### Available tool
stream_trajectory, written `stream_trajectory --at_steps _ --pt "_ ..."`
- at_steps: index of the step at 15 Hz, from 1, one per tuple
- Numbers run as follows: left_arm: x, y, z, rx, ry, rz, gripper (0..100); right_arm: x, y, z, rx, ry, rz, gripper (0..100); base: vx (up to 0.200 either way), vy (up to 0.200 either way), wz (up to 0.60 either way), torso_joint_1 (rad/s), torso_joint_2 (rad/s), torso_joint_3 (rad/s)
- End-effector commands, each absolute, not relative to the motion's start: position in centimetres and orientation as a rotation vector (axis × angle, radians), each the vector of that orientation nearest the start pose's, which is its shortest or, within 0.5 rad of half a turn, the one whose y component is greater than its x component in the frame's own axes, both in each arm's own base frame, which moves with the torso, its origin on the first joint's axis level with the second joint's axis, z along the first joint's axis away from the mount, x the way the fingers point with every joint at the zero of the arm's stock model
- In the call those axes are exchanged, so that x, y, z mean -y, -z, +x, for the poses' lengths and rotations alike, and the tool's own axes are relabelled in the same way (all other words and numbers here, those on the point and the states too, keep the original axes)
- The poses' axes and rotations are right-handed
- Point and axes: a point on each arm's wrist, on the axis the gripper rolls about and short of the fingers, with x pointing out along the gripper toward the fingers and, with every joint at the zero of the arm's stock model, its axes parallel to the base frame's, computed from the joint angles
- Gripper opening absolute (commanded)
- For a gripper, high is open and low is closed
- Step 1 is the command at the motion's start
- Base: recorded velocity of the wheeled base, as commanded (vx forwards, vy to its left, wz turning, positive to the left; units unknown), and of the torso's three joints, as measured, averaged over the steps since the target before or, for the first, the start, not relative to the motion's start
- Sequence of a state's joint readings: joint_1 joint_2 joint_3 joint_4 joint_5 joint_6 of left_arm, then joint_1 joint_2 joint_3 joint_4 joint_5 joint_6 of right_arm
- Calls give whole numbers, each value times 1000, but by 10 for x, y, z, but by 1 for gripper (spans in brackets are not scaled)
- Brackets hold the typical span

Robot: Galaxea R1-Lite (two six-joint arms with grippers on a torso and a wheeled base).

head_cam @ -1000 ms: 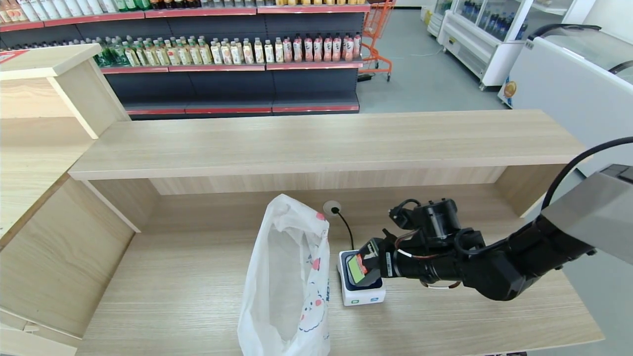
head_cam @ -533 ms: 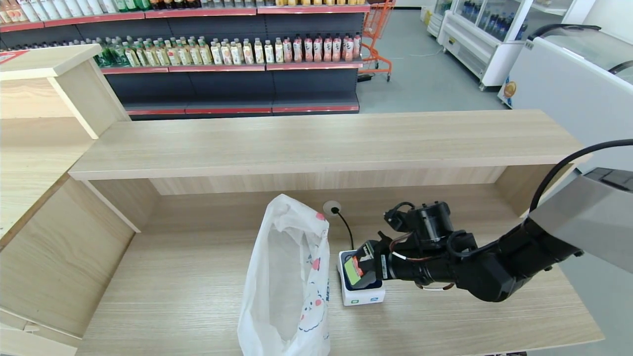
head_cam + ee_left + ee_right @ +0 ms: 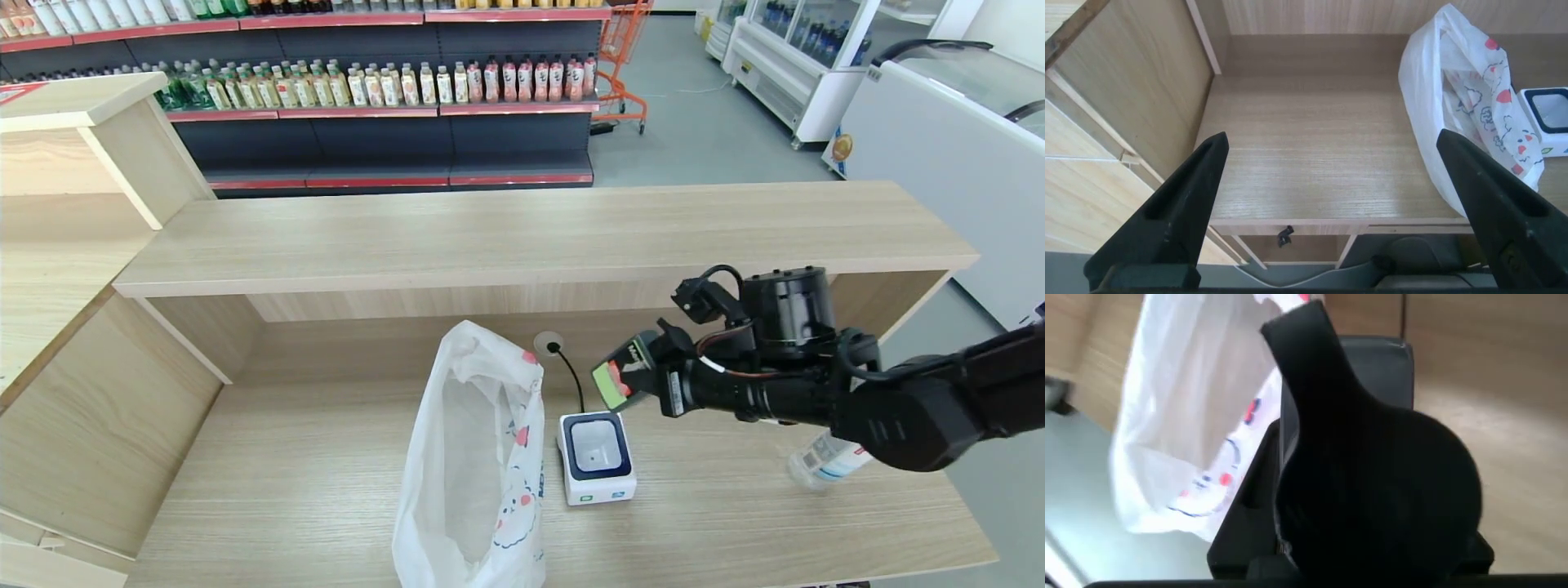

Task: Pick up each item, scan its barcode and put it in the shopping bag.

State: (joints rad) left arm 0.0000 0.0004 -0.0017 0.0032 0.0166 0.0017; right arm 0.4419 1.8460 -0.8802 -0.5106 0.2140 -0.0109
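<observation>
1. While the right gripper (image 3: 622, 377) hangs in the air above the desk (image 3: 735, 523), its fingers are closed on a small green packet (image 3: 608, 385) with a red patch. The packet's green face is turned toward 9 o'clock.
2. The green packet is off the desk, raised at about 1 o'clock of the scanner (image 3: 596, 457) and apart from it. It is not over the mouth of the shopping bag (image 3: 478, 457).
3. The scanner is a white box with a dark-framed window facing up. It stands on the desk just beside the shopping bag, at the bag's 3 o'clock. A black cable (image 3: 570, 371) runs from it toward 12 o'clock into a round grommet (image 3: 548, 342) in the desk.
4. The shopping bag is white, half see-through plastic with a cartoon print. It stands upright with its mouth open. The left wrist view shows the bag (image 3: 1462, 106) with the scanner (image 3: 1552, 114) close by it.
5. A clear bottle (image 3: 820, 461) with a white and blue label sits at 3 o'clock of the scanner, well apart from it and near the desk's right end. The right arm hides part of it, so it is hard to tell whether it stands or lies.
6. The left gripper (image 3: 1333, 139) has its fingers spread wide with nothing between them. It is held by the desk's near edge, at roughly 8 o'clock of the bag and well apart from it.
7. Beyond the desk, shelves of drinks (image 3: 384, 82) stand at 12 o'clock, an orange cart (image 3: 624, 57) at 1 o'clock, and white freezers (image 3: 939, 131) at 2 o'clock.
</observation>
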Motion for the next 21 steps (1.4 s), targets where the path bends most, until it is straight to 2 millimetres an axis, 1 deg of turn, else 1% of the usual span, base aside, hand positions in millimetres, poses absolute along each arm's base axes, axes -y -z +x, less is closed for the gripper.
stream_trajectory --at_steps 1,3,4,5,6,7,10,11,12,13,15,16,17,19,20,21 --pt "0 -76 -23 -2 -17 3 100 -114 -175 267 -336 -579 -233 0 0 0 0 0 0 0" --pt "0 -76 -23 -2 -17 5 100 -115 -176 255 -341 -595 -202 0 0 0 0 0 0 0" --pt "0 -76 -23 -2 -17 5 100 -121 -179 244 -353 -616 -134 0 0 0 0 0 0 0" --pt "0 -76 -23 -2 -17 5 100 -126 -182 238 -364 -634 -67 0 0 0 0 0 0 0" --pt "0 -76 -23 -2 -17 5 100 -130 -184 236 -373 -649 -27 0 0 0 0 0 0 0" --pt "0 -76 -23 -2 -17 5 100 -133 -184 235 -389 -669 20 0 0 200 0 2 2 7" --pt "0 -76 -23 -2 -17 3 100 -141 -177 246 -437 -711 61 0 0 200 0 -9 -6 6" --pt "0 -76 -23 -2 -17 5 100 -151 -170 258 -456 -718 56 0 0 200 0 17 7 2" --pt "0 -76 -23 -2 -17 2 100 -156 -166 263 -470 -721 53 0 0 0 0 0 0 0" --pt "0 -75 -23 -3 -17 2 100 -168 -153 274 -506 -728 38 0 0 0 0 0 0 0" --pt "0 -76 -23 -2 -17 2 100 -192 -145 287 -535 -761 26 0 0 0 0 0 0 0" --pt "0 -76 -23 -2 -17 2 100 -201 -139 291 -549 -776 20 0 0 0 0 0 0 0" --pt "0 -76 -23 -2 -17 2 100 -206 -134 293 -560 -782 18 0 0 0 0 0 0 0" --pt "0 -76 -23 -2 -17 2 100 -222 -112 295 -605 -806 -5 0 0 0 0 0 0 0" --pt "0 -76 -23 -2 -17 2 100 -222 -112 295 -605 -806 -5 0 0 0 0 0 0 0" --pt "0 -76 -23 -2 -17 2 100 -233 -96 299 -593 -819 -19 0 0 0 0 0 0 0"
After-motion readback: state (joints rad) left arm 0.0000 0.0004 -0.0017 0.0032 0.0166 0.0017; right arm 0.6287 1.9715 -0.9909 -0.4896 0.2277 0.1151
